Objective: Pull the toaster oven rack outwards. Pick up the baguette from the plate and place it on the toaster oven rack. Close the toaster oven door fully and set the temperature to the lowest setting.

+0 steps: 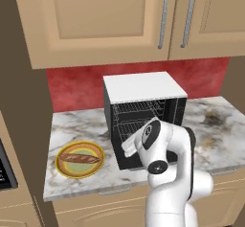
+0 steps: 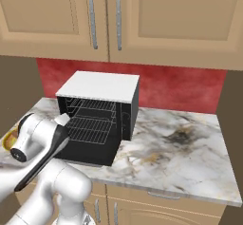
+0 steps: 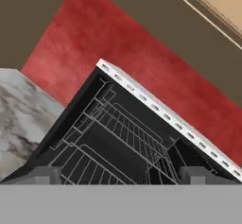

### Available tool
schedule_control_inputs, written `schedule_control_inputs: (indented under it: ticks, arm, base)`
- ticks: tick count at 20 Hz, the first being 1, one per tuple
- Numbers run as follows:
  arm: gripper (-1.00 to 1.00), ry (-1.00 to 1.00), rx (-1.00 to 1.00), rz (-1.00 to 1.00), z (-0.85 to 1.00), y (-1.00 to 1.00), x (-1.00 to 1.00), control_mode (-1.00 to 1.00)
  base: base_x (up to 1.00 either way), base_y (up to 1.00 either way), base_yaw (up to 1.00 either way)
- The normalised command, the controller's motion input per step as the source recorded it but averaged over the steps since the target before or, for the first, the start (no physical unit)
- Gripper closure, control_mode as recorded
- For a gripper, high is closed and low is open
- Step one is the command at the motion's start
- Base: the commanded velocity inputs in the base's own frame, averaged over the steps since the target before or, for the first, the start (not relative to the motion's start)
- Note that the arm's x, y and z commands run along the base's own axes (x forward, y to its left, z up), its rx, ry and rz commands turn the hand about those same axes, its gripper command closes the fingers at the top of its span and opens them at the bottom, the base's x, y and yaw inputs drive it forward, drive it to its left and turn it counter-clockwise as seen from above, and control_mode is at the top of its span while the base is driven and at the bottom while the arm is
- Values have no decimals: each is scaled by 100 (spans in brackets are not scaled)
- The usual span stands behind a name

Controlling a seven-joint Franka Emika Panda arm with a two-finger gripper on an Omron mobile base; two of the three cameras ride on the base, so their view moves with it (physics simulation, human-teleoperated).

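Note:
The toaster oven (image 1: 143,87) stands open on the marble counter, its white top (image 2: 102,86) showing from both sides. Its door (image 2: 90,152) lies flat, folded down toward me. The grey wire rack (image 2: 90,126) reaches forward out of the cavity over the door; in the hand view the rack (image 3: 113,138) lies just ahead. My gripper (image 3: 122,176) is open, fingertips (image 3: 45,173) wide apart with nothing between them, right in front of the cavity. The baguette (image 1: 80,159) lies on the yellow-rimmed plate (image 1: 62,167), left of the oven.
Tan wall cabinets (image 1: 105,20) hang above the oven, and a red backsplash (image 2: 180,89) runs behind it. Bare marble counter (image 2: 180,148) stretches right of the oven. A tall brown panel (image 1: 24,125) bounds the counter on the left.

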Motion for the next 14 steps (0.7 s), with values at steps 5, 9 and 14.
schedule_control_inputs:
  ticks: [5,9,14]
  arm:
    - [-100,-16,11,0,91,43,0,-100]
    - [-100,-29,13,5,59,45,-3,-100]
    - [-100,-46,17,10,29,26,-30,-100]
  base:
    - [0,0,0]
    - [0,0,0]
    - [0,0,0]
